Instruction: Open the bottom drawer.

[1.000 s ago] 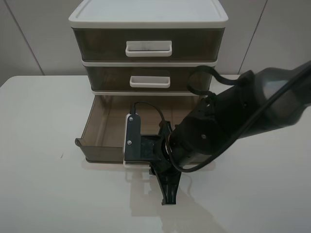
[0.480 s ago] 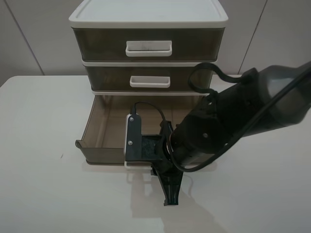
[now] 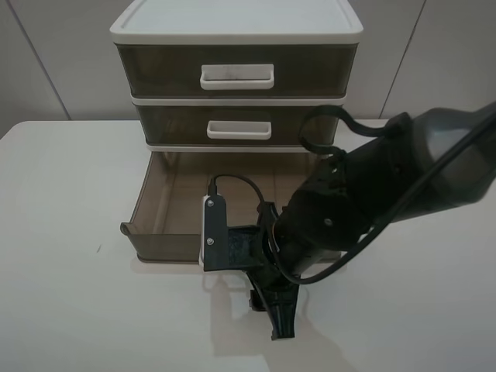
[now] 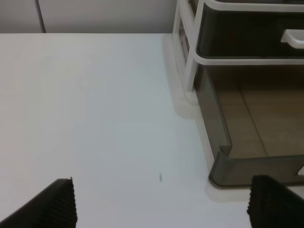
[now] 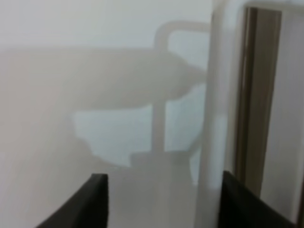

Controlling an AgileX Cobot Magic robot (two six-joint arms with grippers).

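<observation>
Three drawers sit stacked in a white-framed cabinet point(image 3: 232, 23) at the back of the worktop point(image 3: 70, 294). The bottom drawer point(image 3: 159, 246) stands drawn well out of the frame toward the front edge, its smoky brown tray exposed. The middle drawer point(image 3: 178, 124) and top drawer point(image 3: 155, 74) above it sit flush in the frame.

In the high view the right arm point(image 3: 372, 194) reaches in from the right and crosses the middle. Its wrist covers the centre of the drawer's front wall, so the handle there is hidden. The right tool point(image 3: 280, 322) points down at the worktop just in front of that wall. It is seen edge-on, so its spread cannot be read from here.

The right wrist view fills that gap, though it is blurred. Its two dark fingertips point(image 5: 97, 202) stand far apart. A white bar point(image 5: 211, 118) lies between them, nearer one finger, with a brown strip of the drawer just beside it. Whether that finger touches the bar cannot be told, but nothing is clamped — the tool is spread wide.

The left tool point(image 4: 168, 203) shows only in its own wrist view. It is also spread wide over bare worktop, with nothing between its fingers. It sits off the drawer's left side, and one fingertip is near the drawer's front corner. That view alone shows the drawer's side wall emerging from the cabinet's white leg.
</observation>
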